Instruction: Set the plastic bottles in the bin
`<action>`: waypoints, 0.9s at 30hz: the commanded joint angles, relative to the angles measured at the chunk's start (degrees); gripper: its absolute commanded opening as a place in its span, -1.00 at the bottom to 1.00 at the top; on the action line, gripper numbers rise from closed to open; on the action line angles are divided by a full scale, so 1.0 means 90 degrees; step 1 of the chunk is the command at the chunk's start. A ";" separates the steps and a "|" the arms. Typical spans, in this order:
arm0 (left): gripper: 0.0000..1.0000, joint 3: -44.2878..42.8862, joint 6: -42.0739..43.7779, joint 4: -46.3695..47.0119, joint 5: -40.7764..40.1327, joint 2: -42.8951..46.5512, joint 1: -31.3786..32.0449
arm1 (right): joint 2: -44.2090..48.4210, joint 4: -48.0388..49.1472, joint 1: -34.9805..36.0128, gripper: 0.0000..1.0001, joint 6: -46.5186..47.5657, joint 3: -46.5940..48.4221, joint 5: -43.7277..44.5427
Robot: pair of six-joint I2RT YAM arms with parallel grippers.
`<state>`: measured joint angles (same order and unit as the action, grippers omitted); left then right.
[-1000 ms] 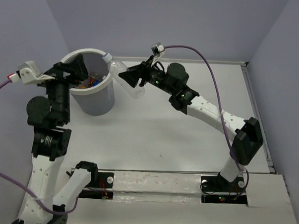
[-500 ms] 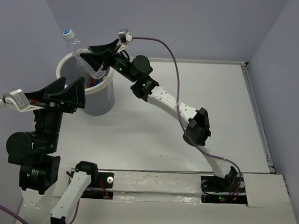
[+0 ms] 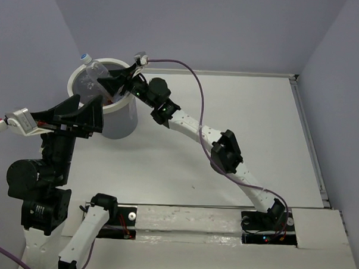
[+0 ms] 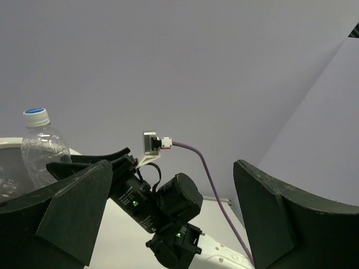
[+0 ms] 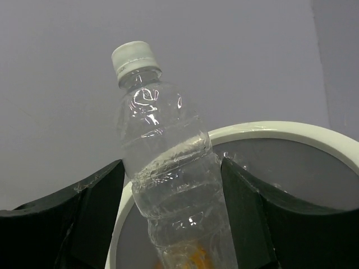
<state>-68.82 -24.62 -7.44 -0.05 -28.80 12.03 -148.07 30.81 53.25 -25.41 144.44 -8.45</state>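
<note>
One clear bottle [image 5: 168, 168], pale cap uppermost, is clamped at mid-body between the right fingers [image 5: 84, 218]. It is tilted, with its lower end over the mouth of the bin [image 5: 269, 130]. It is held neck-up, presumably so it drops base-first past the thick white rim. The left fingers [image 4: 78, 207] are spread wide with nothing between them, raised beside the bin's near wall (probably parked clear). The bottle's base is cut off in the right wrist view, and an orange smear behind it is unidentifiable. From above, the right arm covers much of the bin's inside, so the contents cannot be counted.
</note>
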 commanded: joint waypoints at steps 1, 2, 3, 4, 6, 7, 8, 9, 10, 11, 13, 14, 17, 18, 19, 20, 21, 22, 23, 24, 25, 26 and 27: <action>0.98 -0.0312 0.0031 0.0144 0.0094 -0.0247 0.0030 | 0.0544 0.0445 0.0030 0.62 0.0186 -0.0199 -0.0008; 0.98 -0.0380 0.0021 0.0105 0.0104 -0.0277 0.0030 | 0.0592 0.0376 0.0088 0.70 0.0244 -0.0190 -0.0009; 0.98 -0.0516 0.0031 0.0066 0.0142 -0.0316 0.0030 | 0.0748 0.0153 0.0089 0.82 0.0313 -0.0199 0.0059; 0.98 -0.0576 0.0040 -0.0012 0.0162 -0.0364 0.0030 | 0.0855 0.0093 0.0147 0.86 0.0410 -0.0344 0.0118; 0.98 -0.0722 0.0040 -0.0100 0.0192 -0.0394 0.0030 | 0.1312 0.0180 0.0147 0.89 0.0567 -0.0676 0.0187; 0.98 -0.0752 0.0040 -0.0120 0.0182 -0.0384 0.0030 | 0.1489 0.0277 0.0147 0.89 0.0587 -0.0900 0.0187; 0.98 -0.0762 0.0040 -0.0140 0.0163 -0.0384 0.0030 | 0.1675 0.0510 0.0147 0.90 0.0597 -0.1396 0.0206; 0.98 -0.0772 0.0050 -0.0150 0.0114 -0.0375 0.0030 | 0.1841 0.0590 0.0147 0.91 0.0587 -0.1623 0.0197; 0.98 -0.0791 0.0060 -0.0169 0.0094 -0.0365 0.0030 | 0.2017 0.0649 0.0147 0.91 0.0606 -0.1828 0.0177; 0.98 -0.0801 0.0060 -0.0227 0.0075 -0.0375 0.0030 | 0.2376 0.0765 0.0147 0.91 0.0597 -0.2043 0.0148; 0.98 -0.0830 0.0099 -0.0335 0.0074 -0.0413 0.0030 | 0.2817 0.0961 0.0147 0.89 0.0577 -0.2843 0.0080; 0.98 -0.0830 0.0109 -0.0384 0.0103 -0.0443 0.0030 | 0.3332 0.1068 0.0147 0.87 0.0567 -0.3155 0.0031; 0.98 -0.0772 0.0158 -0.0521 0.0240 -0.0492 0.0030 | 0.4222 0.1400 0.0147 0.72 0.0626 -0.4707 0.0234; 0.98 -0.0743 0.0167 -0.0521 0.0308 -0.0482 0.0030 | 0.4883 0.1411 0.0147 0.62 0.0703 -0.5156 0.0332; 0.98 -0.0646 0.0177 -0.0540 0.0444 -0.0463 0.0030 | 0.5228 0.1401 0.0147 0.21 0.0781 -0.6108 0.0420; 0.98 -0.0577 0.0197 -0.0540 0.0494 -0.0424 0.0030 | 0.5609 0.1382 0.0147 -0.13 0.0840 -0.6610 0.0566; 0.98 -0.0509 0.0206 -0.0531 0.0659 -0.0375 0.0030 | 0.6376 0.1082 0.0147 -0.50 0.0928 -0.7079 0.0848; 0.98 -0.0344 0.0206 -0.0492 0.0757 -0.0278 0.0030 | 0.6790 0.0799 0.0147 -1.00 0.0996 -0.7916 0.1054; 0.98 -0.0226 0.0226 -0.0453 0.0884 -0.0219 0.0030 | 0.7210 0.0573 0.0147 -1.00 0.1026 -0.8330 0.1239; 0.98 0.0046 0.0245 -0.0336 0.1175 -0.0073 0.0021 | 0.8065 0.0223 0.0147 -1.00 0.1007 -0.8760 0.1580; 0.98 0.0174 0.0246 -0.0335 0.1352 -0.0072 0.0021 | 0.8489 0.0142 0.0147 -1.00 0.0958 -0.9209 0.1709; 0.98 0.0321 0.0246 -0.0277 0.1479 0.0073 0.0021 | 0.8928 0.0054 0.0147 -1.00 0.0929 -1.0035 0.1778; 0.98 0.0583 0.0236 -0.0277 0.1722 0.0142 0.0021 | 0.9348 -0.0256 0.0147 -0.92 0.0871 -1.0372 0.1972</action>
<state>-69.06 -23.75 -12.01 6.13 -30.02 12.03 -77.45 35.16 54.11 -18.13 64.95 0.30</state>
